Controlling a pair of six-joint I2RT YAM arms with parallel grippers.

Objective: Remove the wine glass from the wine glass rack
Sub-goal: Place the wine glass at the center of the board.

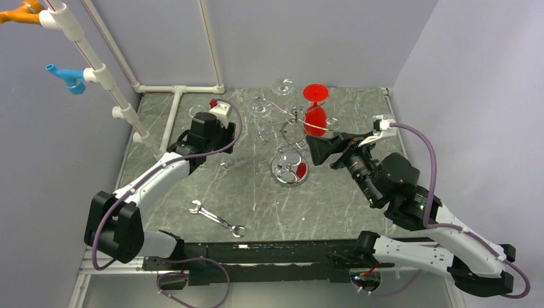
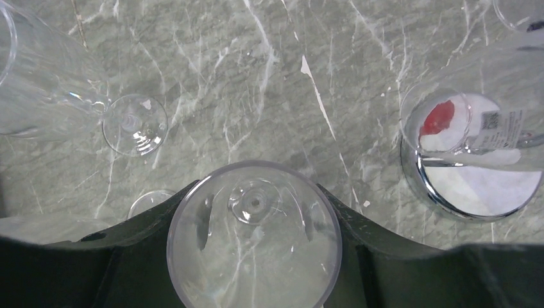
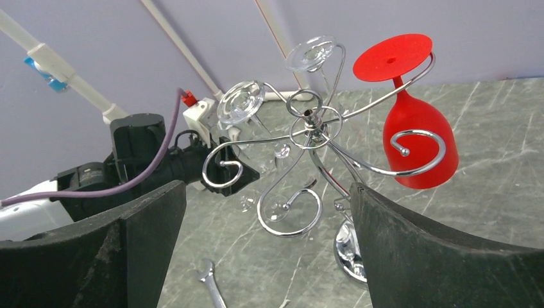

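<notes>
We see the left claw (image 2: 255,192) clamped on a clear wine glass (image 2: 255,256), its dark fingers (image 2: 160,218) pressed against both sides of the bowl. From the wrist view we look straight down through the round rim to the stem and foot, with the grey marbled tabletop (image 2: 256,77) below. This glass is off the rack and sits toward the back left of the tabletop.

The rack (image 1: 292,138) stands near the middle of the tabletop. It is thin chrome wire, with a central post, curled arms spreading outward and a round, shiny, dished base (image 1: 290,170).

A red wine glass (image 3: 417,141) hangs upside down from a right-hand arm, its flat foot on top. Two more clear glasses (image 3: 240,102) hang upside down from arms on the back and left of the rack.

The right claw (image 3: 268,186) is spread wide and holds nothing. It sits just to the right of the rack and faces it.

Another clear glass (image 2: 51,96) stands upright on the tabletop beside the left claw. A silver wrench (image 1: 216,218) lies nearer the front edge, left of centre.
</notes>
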